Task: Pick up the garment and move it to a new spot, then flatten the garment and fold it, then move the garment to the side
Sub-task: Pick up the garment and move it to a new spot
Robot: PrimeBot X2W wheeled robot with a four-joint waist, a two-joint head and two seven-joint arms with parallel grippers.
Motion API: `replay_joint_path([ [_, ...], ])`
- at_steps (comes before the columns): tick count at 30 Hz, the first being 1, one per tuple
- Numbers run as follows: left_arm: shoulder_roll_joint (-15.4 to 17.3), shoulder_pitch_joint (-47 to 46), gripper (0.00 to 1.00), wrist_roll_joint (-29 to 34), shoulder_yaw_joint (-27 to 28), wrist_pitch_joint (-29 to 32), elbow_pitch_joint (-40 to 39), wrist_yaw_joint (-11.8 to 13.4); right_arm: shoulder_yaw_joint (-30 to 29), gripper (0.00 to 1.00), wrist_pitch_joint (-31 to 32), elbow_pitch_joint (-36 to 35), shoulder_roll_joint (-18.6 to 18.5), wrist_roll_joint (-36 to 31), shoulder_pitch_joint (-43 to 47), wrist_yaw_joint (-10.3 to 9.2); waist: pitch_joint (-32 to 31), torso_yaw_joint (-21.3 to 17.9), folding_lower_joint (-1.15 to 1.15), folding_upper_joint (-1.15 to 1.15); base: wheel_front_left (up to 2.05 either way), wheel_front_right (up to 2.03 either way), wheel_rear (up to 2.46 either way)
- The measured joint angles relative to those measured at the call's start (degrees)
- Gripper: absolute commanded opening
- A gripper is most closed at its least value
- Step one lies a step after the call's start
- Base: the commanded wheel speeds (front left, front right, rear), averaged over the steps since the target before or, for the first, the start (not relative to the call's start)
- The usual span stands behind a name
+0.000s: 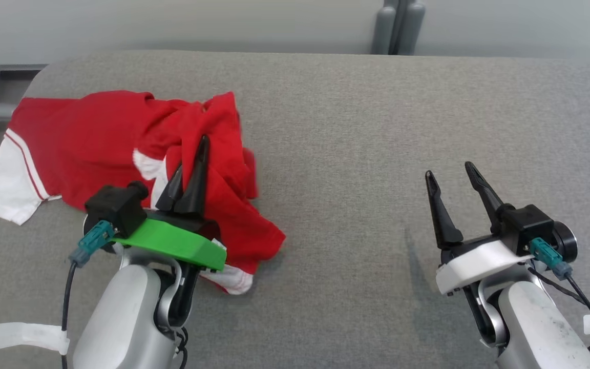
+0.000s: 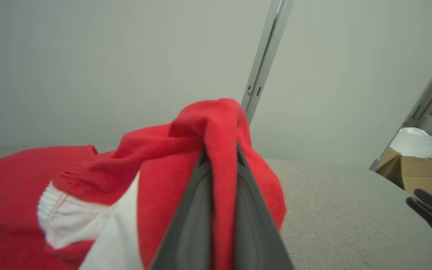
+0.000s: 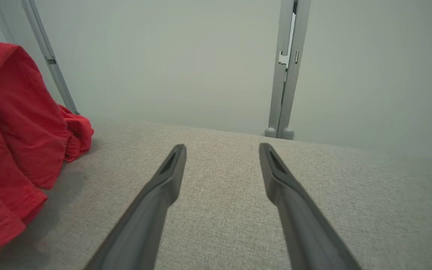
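**On My Left, Red Cloth in the Pinch**

Over the left part of the grey worktop lies the garment, a red shirt with white trim, crumpled rather than spread. One of its white-edged sleeves reaches the worktop's left edge. Another bit of white hem shows just beside the green plate on my left wrist.

My left claw is clenched on a fold near the middle of the heap. From the left wrist camera, red fabric runs up between my two dark fingers and drapes over their tips, with white trim bunched just to their left. Most of the cloth rests on the worktop. Whether the pinched fold is lifted clear I cannot tell.

My right claw sits well apart from the garment, above bare worktop on the right side, spread wide and grasping nothing. From the right wrist camera the grey weave shows between its two prongs, and the near edge of the red heap lies off to the left, not touching them.

Behind the worktop stands a pale wall with a grey post against it.
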Motion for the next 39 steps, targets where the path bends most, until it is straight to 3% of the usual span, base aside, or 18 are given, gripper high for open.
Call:
replay_joint_path([
  [11, 0.23, 0.06, 0.0, -3.12, -6.81, 0.01, -5.09, 1.56, -0.85, 1.0, 0.0, -0.08, 0.27, 0.36, 2.18, -0.67, -2.24, -8.23, 0.0, 0.0, 0.0, 0.0, 0.0],
  [16, 0.38, 0.02, 0.0, -1.07, -8.89, 0.59, -4.6, 2.88, -0.78, 1.0, 0.0, -0.82, 0.53, 0.48, 2.18, -0.65, -1.89, -11.94, 0.0, 0.0, 0.0, 0.0, 0.0],
  [20, 0.6, -1.47, 0.0, 3.98, -9.6, 1.69, -2.71, 3.14, -0.78, 1.0, 0.0, -1.23, 0.86, 0.48, 2.15, -0.62, -0.97, -14.53, 0.0, 0.0, 0.0, 0.0, 0.0],
  [26, 7.2, -8.75, 0.0, 9.15, -9.47, 4.79, 0.45, 3.0, -0.65, 1.0, 0.0, -1.71, 1.47, 0.49, 1.65, -0.58, 0.75, -18.13, 0.0, 0.0, 0.0, 0.0, 0.0],
  [33, 13.46, -16.94, 0.0, 15.91, -15.75, 8.8, 2.08, -2.29, -0.66, 1.0, 0.0, -1.83, 1.64, 0.56, 1.49, -0.58, 2.83, -22.25, 0.0, 0.0, 0.0, 0.0, 0.0],
  [36, 13.6, -17.81, 0.0, 17.89, -19.76, 9.18, 2.72, -2.96, -0.74, 1.0, 0.0, -1.92, 1.68, 0.65, 1.48, -0.58, 3.81, -23.8, 0.0, 0.0, 0.0, 0.0, 0.0],
  [39, 11.5, -17.4, 0.0, 18.01, -24.04, 9.17, 5.25, -3.03, -1.11, 1.0, 0.0, -2.08, 1.69, 1.07, 1.46, -0.58, 5.01, -24.86, 0.0, 0.0, 0.0, 0.0, 0.0],
])
